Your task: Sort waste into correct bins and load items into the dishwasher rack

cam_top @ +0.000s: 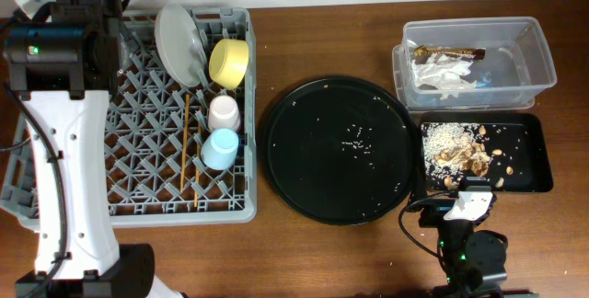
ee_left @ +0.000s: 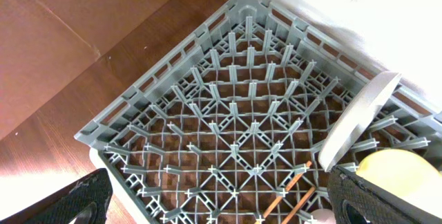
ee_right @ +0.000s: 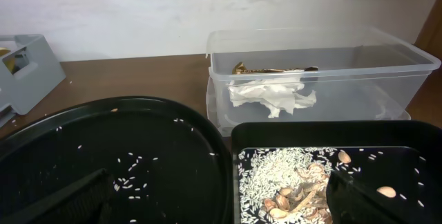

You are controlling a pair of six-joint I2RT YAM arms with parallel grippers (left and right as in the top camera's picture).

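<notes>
Two bins: right of the round tray [cam_top: 313,174] you see a clear tub [cam_top: 543,59] toward its far side and a shallow black tray [cam_top: 529,151] just beside its near side, both loaded.
Tub contents: a crumpled tissue [cam_top: 442,75] and a brown wrapper [cam_top: 448,52] lie inside, at the end nearer the round tray.
Shallow tray contents: food scraps [cam_top: 467,157] and a heap of rice [cam_top: 442,137] sit at the end closest to the round tray.
Rack: left of the round tray, the grey rack [cam_top: 138,197] carries the plate [cam_top: 177,45] on edge with the yellow bowl [cam_top: 230,62] beside it. The pink cup [cam_top: 224,112] and blue cup [cam_top: 221,148] stand along the side facing the round tray, and the chopsticks [cam_top: 187,142] lie flat just past the cups.
Left gripper: your left gripper [ee_left: 221,196] hangs above the rack, fingers spread wide, nothing between them.
Right gripper: your right gripper [ee_right: 224,196] sits low by the round tray's near right edge, fingers wide apart and empty.
Done: sorting and loading look complete, as far as you can judge.
Left: stray rice grains [cam_top: 354,137] dot the round tray, and clearing them may be your last job.
</notes>
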